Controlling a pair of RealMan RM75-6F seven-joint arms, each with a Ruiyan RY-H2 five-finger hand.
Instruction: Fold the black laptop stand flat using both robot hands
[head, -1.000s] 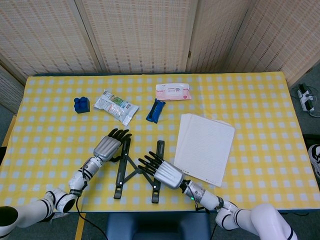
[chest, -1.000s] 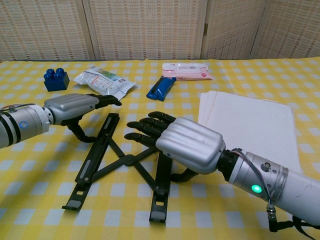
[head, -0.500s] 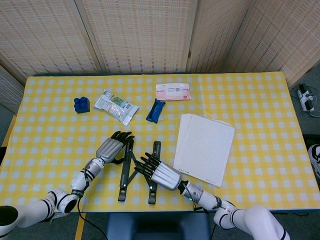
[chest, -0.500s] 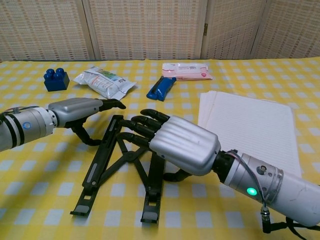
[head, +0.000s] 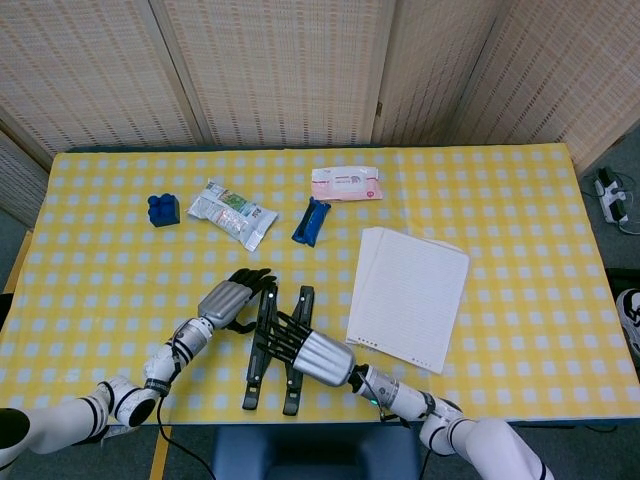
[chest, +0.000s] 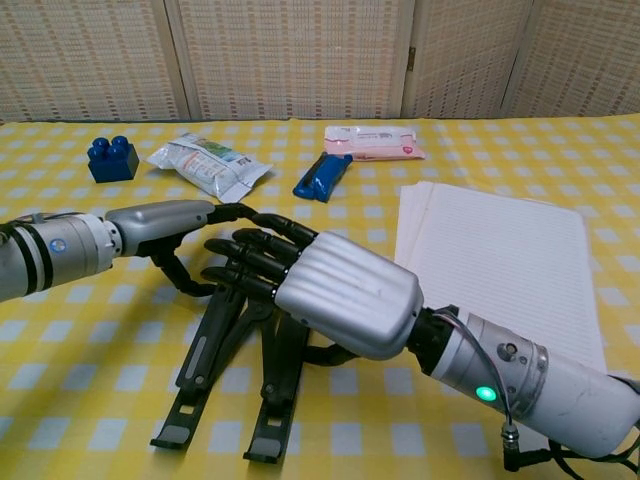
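Observation:
The black laptop stand (head: 253, 380) lies near the table's front edge, its two long bars (chest: 200, 370) close together and almost parallel, with the cross links between them nearly drawn in. My left hand (head: 232, 297) lies flat with fingers stretched against the far end of the left bar, thumb curled underneath (chest: 165, 225). From the right, my right hand (head: 315, 352) presses its stretched fingers over the right bar and the cross links (chest: 330, 290). Neither hand closes around a bar. The stand's middle is hidden under the right hand.
A stack of white paper sheets (head: 408, 295) lies just right of the stand. Further back are a blue block (head: 163, 209), a silver snack packet (head: 232, 212), a blue wrapped item (head: 311, 221) and a pink wipes pack (head: 346, 184).
The two bars have moved from wide apart to close together. Both hands have moved towards each other, the right one leftward over the stand, the left one rightward.

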